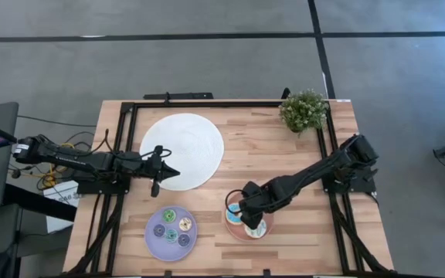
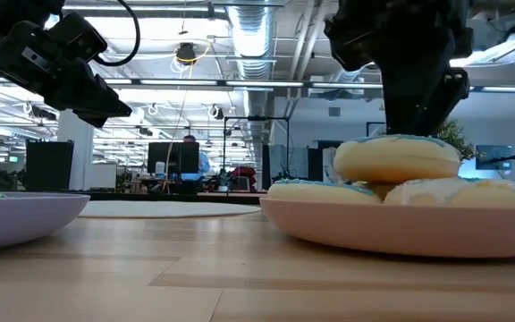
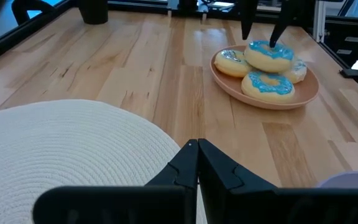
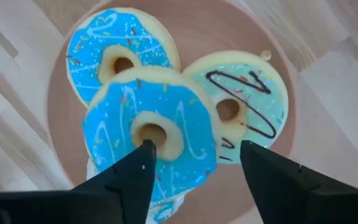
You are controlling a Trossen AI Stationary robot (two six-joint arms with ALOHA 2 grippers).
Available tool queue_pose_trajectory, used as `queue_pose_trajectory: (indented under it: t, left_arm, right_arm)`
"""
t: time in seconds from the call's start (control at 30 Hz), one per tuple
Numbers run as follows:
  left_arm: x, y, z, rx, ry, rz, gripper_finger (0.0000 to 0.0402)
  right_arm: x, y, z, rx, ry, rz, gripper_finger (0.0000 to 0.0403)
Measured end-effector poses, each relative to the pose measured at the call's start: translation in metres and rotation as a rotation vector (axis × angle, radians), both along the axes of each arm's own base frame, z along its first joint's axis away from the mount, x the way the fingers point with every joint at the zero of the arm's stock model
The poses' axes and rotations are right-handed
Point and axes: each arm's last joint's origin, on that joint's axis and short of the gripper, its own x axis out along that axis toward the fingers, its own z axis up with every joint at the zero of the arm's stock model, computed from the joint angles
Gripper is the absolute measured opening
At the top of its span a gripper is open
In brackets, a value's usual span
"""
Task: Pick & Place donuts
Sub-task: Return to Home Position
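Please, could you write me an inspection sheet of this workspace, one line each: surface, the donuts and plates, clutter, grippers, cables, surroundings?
Surface: wooden table inside a black frame.
Job's things: four large donuts on the pink plate, one blue donut stacked on the others; five small donuts on the purple plate.
Clutter: white disc; potted plant.
Grippers: right gripper open, over the stacked donut; left gripper shut, at the white disc's edge.
Cables: tangle beside the table's left side.
Surroundings: grey floor; office behind, with a person far off.
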Motion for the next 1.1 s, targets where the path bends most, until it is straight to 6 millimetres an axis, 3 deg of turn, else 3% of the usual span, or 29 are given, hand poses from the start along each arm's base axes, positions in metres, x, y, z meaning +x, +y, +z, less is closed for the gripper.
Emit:
queue_pose_trajectory:
  t: [0.13,0.3,0.43,0.57,0.7,0.83,1.0,1.1]
  left_arm:
    - [0.0,0.0,0.0,0.0,0.0,0.0,0.0]
    - [0.0,0.0,0.0,0.0,0.0,0.0,0.0]
    - [0.0,0.0,0.0,-0.001,-0.001,0.0,0.0]
    - [0.0,0.0,0.0,-0.002,-0.005,0.001,0.0]
    - [0.001,0.0,0.002,0.02,-0.024,0.004,0.0]
    - [0.002,0.001,0.006,0.035,-0.06,0.031,0.0]
    - [0.002,0.001,0.007,0.039,-0.07,0.033,0.0]
    - [0.002,0.001,0.008,0.032,-0.074,0.037,0.0]
  right_arm:
    - [-0.004,0.0,0.007,-0.02,-0.014,0.001,0.0232]
    - [-0.019,0.001,0.035,-0.043,-0.097,0.027,0.0231]
    - [-0.036,0.013,0.053,-0.087,-0.159,0.131,0.0227]
    - [-0.044,0.026,0.054,-0.098,-0.171,0.181,0.0223]
    - [-0.045,0.024,0.051,-0.102,-0.138,0.169,0.0208]
    - [-0.048,0.024,0.05,-0.159,-0.127,0.178,0.0151]
    - [-0.059,0.024,0.049,-0.282,-0.141,0.293,0.0019]
    - [-0.071,0.017,0.04,-0.324,-0.128,0.291,0.0018]
